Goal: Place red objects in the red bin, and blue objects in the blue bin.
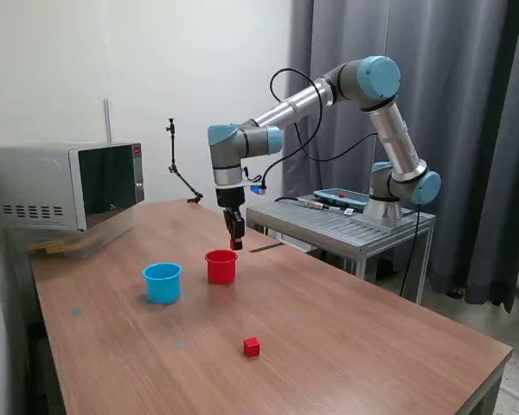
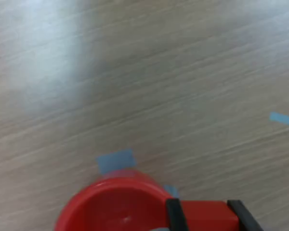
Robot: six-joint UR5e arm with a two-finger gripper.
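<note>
Your gripper (image 1: 234, 245) hangs just above the far rim of the red cup (image 1: 221, 266), pointing straight down. In the wrist view its two dark fingers (image 2: 173, 214) are clamped on a red cube (image 2: 203, 215), one finger on each side, and the cube sits beside the cup's (image 2: 113, 207) rim rather than over its middle. The cup's open mouth shows below, and you can see nothing clearly inside it in that view.

The blue cup (image 1: 163, 282) stands just beside the red one, on the exterior view's left of your gripper, the two cups apart but close. A second red cube (image 1: 252, 347) lies alone on the table (image 1: 355, 346), well apart from the gripper and nearer the camera than both cups.

Small blue tape marks (image 2: 115, 160) are stuck to the wood right by the red cup, with another (image 2: 282, 118) farther off. No blue cubes can be made out in either view.
</note>
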